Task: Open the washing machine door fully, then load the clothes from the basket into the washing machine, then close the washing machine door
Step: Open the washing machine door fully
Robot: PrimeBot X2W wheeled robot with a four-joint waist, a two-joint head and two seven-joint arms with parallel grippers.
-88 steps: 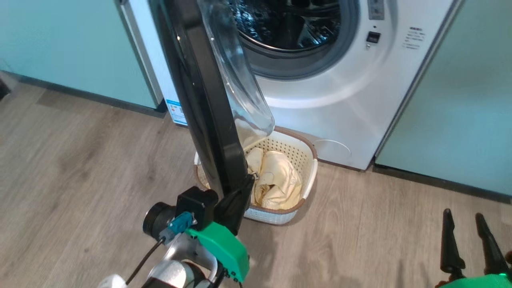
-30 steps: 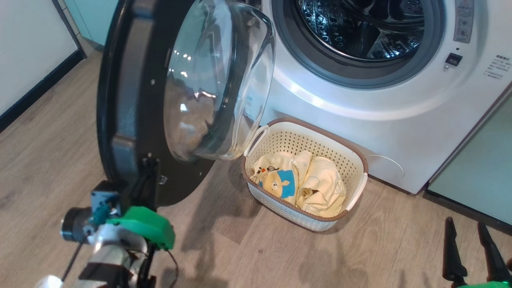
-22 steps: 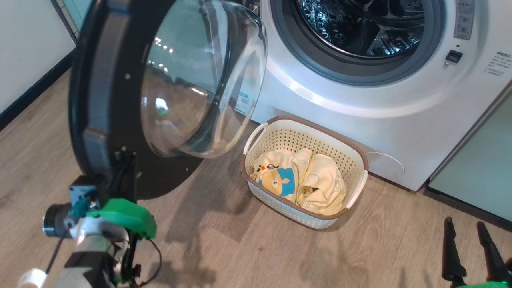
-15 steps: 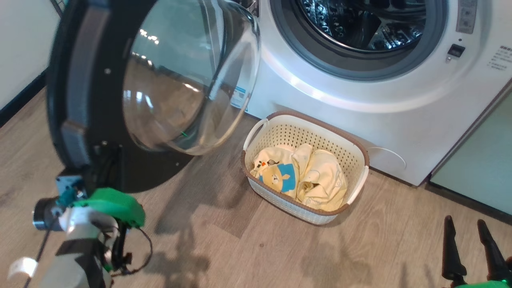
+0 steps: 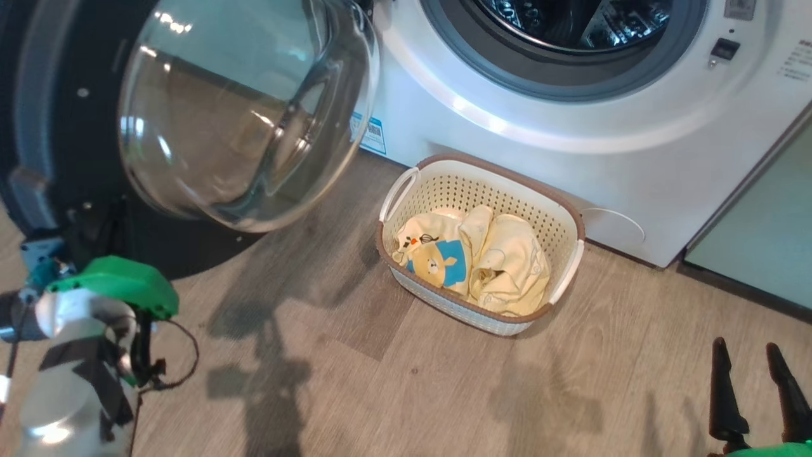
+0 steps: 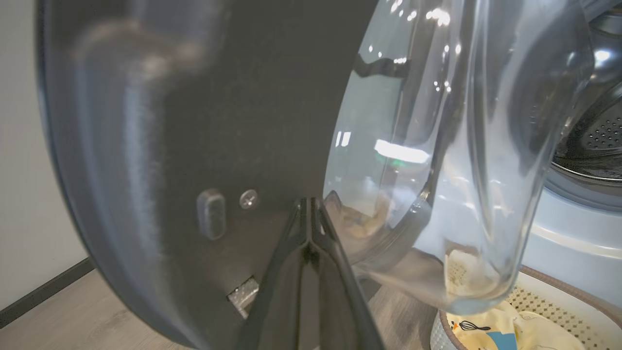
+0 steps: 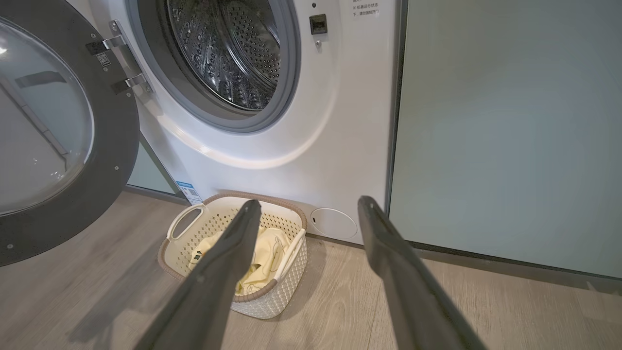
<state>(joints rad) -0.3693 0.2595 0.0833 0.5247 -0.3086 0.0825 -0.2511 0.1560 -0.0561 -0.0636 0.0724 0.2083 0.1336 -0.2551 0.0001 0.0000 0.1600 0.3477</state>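
The washing machine door (image 5: 57,127) stands swung wide to the left, its glass bowl (image 5: 241,114) facing the room. My left gripper (image 6: 309,201) is shut, its tips resting against the door's black inner face (image 6: 194,121) beside the glass. The white washing machine (image 5: 571,158) shows its grey-ringed opening and steel drum (image 7: 223,48). On the floor in front sits the cream basket (image 5: 482,184) holding pale-yellow clothes (image 5: 507,266), one with a bear print (image 5: 441,263). My right gripper (image 5: 755,355) hangs open at the lower right, well clear of the basket (image 7: 187,226).
A pale-green cabinet door (image 7: 510,121) stands right of the machine. Wooden floor (image 5: 380,381) lies open between me and the basket. My left arm's green wrist housing (image 5: 117,282) sits low beside the door's bottom edge.
The door has swung further open to the left, with my left gripper following it. The head view has also shifted. The right gripper and basket have stayed put.
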